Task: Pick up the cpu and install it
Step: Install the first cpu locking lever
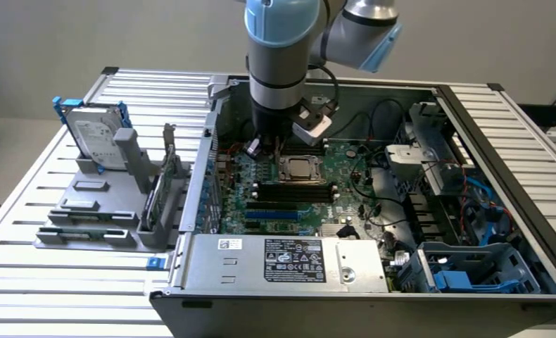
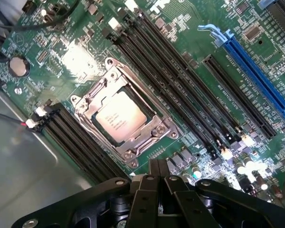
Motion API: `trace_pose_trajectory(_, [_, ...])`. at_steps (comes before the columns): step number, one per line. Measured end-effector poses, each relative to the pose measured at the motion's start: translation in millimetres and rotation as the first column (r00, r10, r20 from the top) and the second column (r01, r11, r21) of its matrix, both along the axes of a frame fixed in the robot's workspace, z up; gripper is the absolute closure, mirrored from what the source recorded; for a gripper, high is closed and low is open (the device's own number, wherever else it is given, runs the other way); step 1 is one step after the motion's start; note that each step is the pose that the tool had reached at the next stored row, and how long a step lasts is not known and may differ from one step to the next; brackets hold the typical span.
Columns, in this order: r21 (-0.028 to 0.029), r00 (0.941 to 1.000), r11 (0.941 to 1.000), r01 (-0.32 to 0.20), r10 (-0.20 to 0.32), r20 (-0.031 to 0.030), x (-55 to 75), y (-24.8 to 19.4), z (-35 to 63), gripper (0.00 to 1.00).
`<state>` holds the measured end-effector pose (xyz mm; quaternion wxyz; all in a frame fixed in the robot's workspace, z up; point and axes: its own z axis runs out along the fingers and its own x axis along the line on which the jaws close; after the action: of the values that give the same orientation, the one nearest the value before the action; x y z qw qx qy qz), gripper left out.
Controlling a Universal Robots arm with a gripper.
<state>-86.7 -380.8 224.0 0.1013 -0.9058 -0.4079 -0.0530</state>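
Hovering just above the motherboard (image 1: 297,190), my gripper (image 2: 157,176) is closed and empty. The cpu (image 2: 119,118) lies seated in the socket (image 2: 88,104), close beside my fingertips and not touching them.

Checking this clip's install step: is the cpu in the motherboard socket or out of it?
In. The cpu lies flat inside the socket's metal frame on the motherboard, and the shut gripper holds nothing above it.
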Motion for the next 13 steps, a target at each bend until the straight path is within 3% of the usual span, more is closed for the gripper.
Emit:
trace_pose_trajectory(6, [-0.0155,0.9980,0.9978,-0.064,0.064,-0.0004,-0.4,3.7,2.0,0.89])
trace_pose_trajectory(13, [-0.0222,0.9905,0.9903,-0.137,0.137,-0.0009,-0.4,8.6,2.4,0.89])
